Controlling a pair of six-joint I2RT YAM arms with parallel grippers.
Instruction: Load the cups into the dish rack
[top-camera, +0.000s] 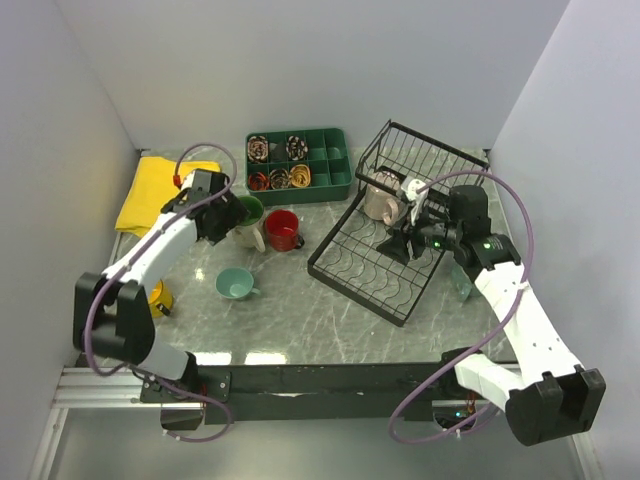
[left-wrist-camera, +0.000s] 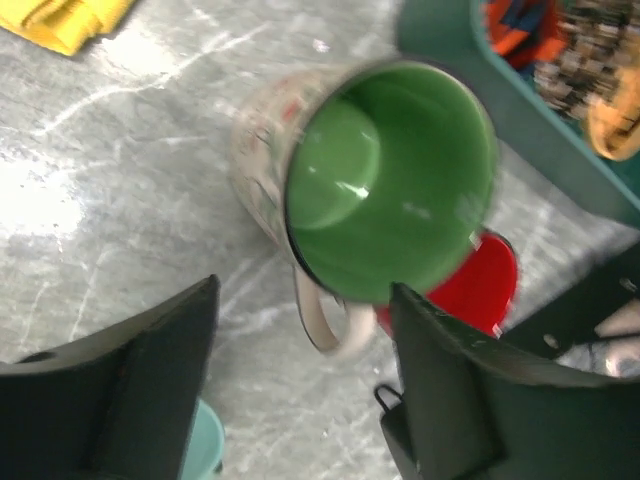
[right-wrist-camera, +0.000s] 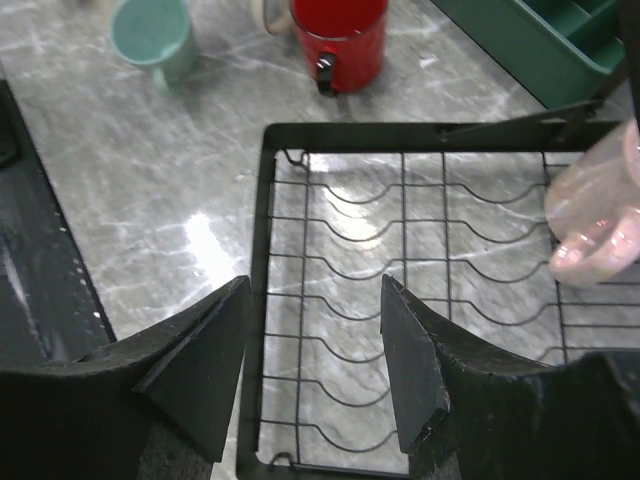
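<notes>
**Top external and wrist views: positions and facings**

Three mugs are seen standing mouth-up on the table (top-camera: 300, 320), left of the dish rack (top-camera: 345, 288). The cream mug (left-wrist-camera: 390, 180), green inside, is shown in the left wrist view with its handle turned toward the camera. A print on its side is blurred and cannot be read. The left hand (left-wrist-camera: 300, 300) is spread wide just above this mug, with nothing gripped.

The red mug (top-camera: 283, 230) is set just beside the cream one, its handle pointed toward the rack. The small teal mug (top-camera: 235, 284) is placed nearer the arms, its handle also toward the rack. A yellow mug (top-camera: 160, 297) is half hidden behind the left arm.

The pink mug (top-camera: 380, 195) is lodged inside the rack, at the foot of the raised back tier. Which way its mouth faces cannot be told. The right hand (right-wrist-camera: 315, 300) is held wide open and empty over the rack's flat base. The rack's long axis is laid diagonally, from the middle of the table toward the far right corner.
</notes>
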